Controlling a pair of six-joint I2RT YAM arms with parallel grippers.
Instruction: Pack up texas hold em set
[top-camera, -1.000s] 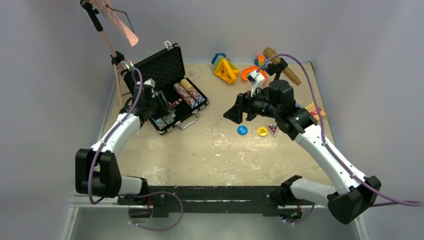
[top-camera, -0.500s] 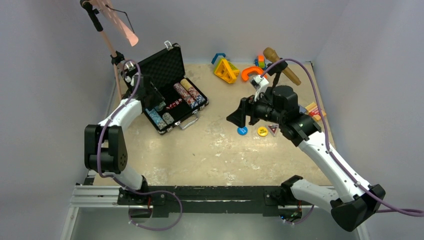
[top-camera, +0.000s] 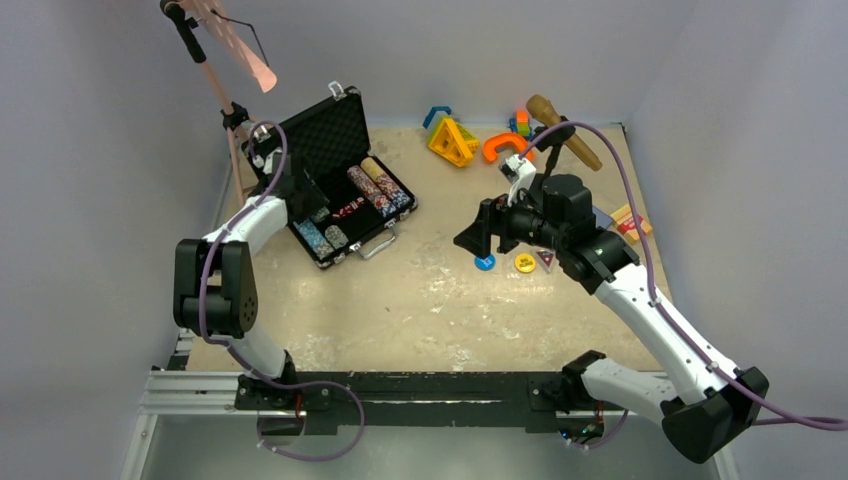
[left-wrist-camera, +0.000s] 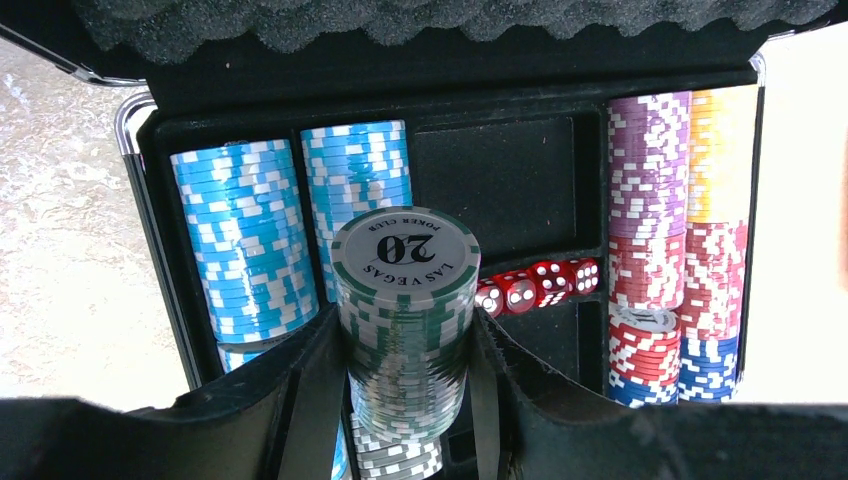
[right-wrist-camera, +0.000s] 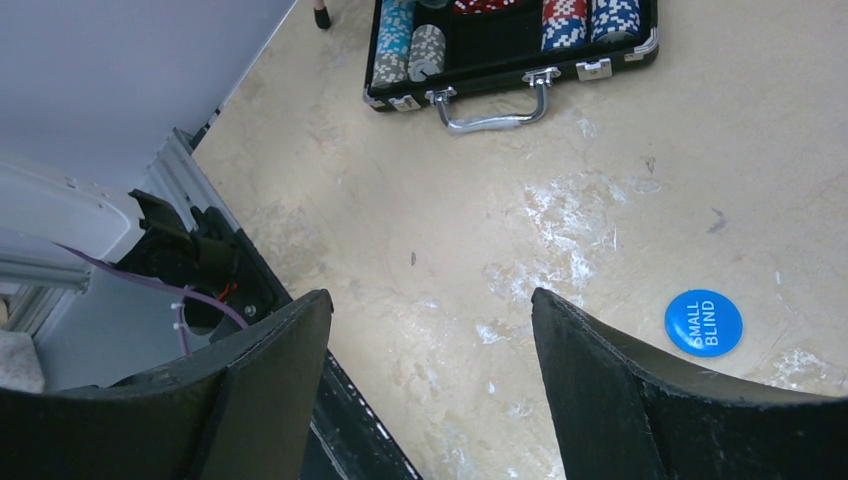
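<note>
- Over the open briefcase (top-camera: 340, 135), the left pincer (left-wrist-camera: 405, 345) is closed on a stack of green and white chips (left-wrist-camera: 405, 270), whose top chip is marked 20. Within the last second this arm has shifted over the case toward its back left corner
- Below the held stack, the tray already carries light blue chip rows (left-wrist-camera: 245, 240) and red dice (left-wrist-camera: 535, 285). I judge the stack is about to be laid down beside these rows
- At the middle of the surface (right-wrist-camera: 500, 180), the right pincer (right-wrist-camera: 430, 340) stands wide open and holds nothing. It has come a little lower and nearer to the blue disc (right-wrist-camera: 704, 323), which lies just outside one finger
- Beside that one lies the yellow disc (top-camera: 524, 262), not yet packed, so I think the lid must wait
</note>
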